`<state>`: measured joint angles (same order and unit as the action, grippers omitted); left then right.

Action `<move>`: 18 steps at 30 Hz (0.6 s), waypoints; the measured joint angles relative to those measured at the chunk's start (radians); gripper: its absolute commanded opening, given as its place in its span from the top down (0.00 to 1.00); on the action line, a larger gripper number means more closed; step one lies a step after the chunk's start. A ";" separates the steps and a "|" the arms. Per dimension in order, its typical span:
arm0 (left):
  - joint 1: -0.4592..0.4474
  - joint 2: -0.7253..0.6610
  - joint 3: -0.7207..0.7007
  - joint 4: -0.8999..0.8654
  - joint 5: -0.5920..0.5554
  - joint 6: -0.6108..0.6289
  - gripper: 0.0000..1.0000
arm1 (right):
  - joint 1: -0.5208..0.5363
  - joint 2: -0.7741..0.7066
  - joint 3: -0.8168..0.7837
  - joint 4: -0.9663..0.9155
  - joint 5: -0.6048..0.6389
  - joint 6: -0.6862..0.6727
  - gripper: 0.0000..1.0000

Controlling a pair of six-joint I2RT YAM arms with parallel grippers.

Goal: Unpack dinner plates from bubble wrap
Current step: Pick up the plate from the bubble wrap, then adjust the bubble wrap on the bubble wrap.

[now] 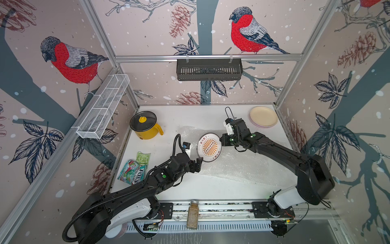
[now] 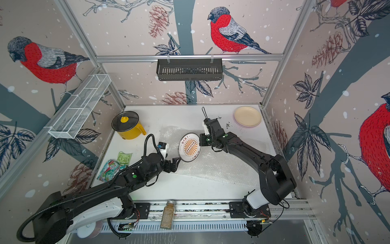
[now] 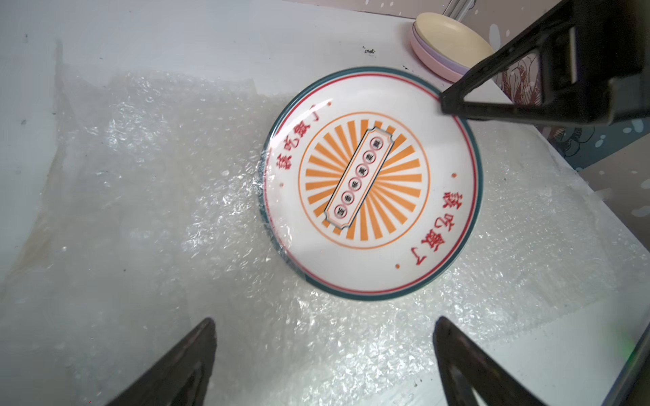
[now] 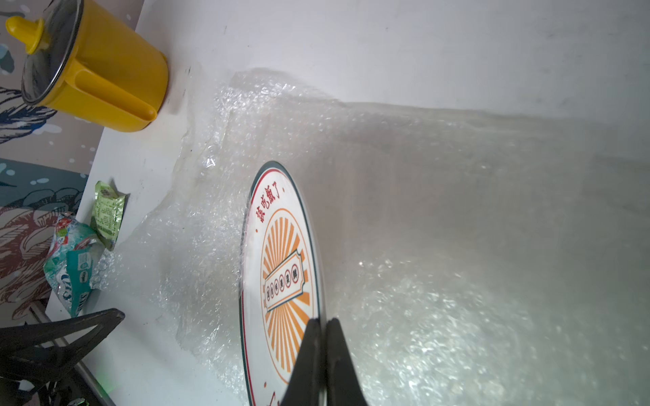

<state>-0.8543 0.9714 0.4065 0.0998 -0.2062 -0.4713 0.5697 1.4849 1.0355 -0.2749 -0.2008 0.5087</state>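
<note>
The white dinner plate with the orange sunburst print [image 1: 209, 147] [image 2: 190, 147] stands tilted over the spread bubble wrap [image 1: 232, 166] [image 3: 158, 211]. My right gripper [image 1: 220, 140] [image 4: 323, 320] is shut on its rim, one finger on each face of the plate [image 4: 281, 267]. My left gripper [image 1: 197, 164] [image 3: 323, 320] is open just short of the plate's [image 3: 373, 182] near-left edge, above the wrap and holding nothing. A cream plate [image 1: 263, 116] [image 3: 450, 38] tops a stack at the back right corner, with lilac and pink rims showing under it.
A yellow pot with a black glass lid [image 1: 145, 125] stands at the back left. Snack bags [image 1: 135, 169] lie by the left edge. A spice jar [image 1: 192, 214] stands on the front rail. A black basket [image 1: 209, 69] hangs on the back wall and a white wire shelf [image 1: 103, 105] on the left wall.
</note>
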 measured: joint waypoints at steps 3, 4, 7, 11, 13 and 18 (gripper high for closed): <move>0.000 0.031 0.006 0.000 -0.010 0.010 0.05 | -0.066 -0.056 -0.039 -0.009 -0.001 0.019 0.97; 0.000 0.056 0.016 0.000 -0.016 0.019 0.05 | -0.095 -0.078 -0.056 -0.009 -0.007 0.024 0.97; 0.000 0.168 0.069 -0.017 -0.064 0.035 0.06 | -0.183 -0.144 -0.097 -0.008 -0.018 0.046 0.98; 0.000 0.354 0.208 -0.064 -0.150 0.030 0.06 | -0.291 -0.225 -0.136 -0.006 -0.042 0.072 0.98; 0.000 0.438 0.264 -0.080 -0.208 0.007 0.07 | -0.351 -0.270 -0.151 -0.005 -0.061 0.087 0.98; 0.008 0.644 0.397 -0.161 -0.329 -0.038 0.07 | -0.532 -0.344 -0.184 0.014 -0.098 0.116 0.98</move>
<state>-0.8467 1.6154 0.8032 -0.0608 -0.5350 -0.5095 0.0376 1.1404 0.8513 -0.2607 -0.2989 0.6243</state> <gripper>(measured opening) 0.932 0.060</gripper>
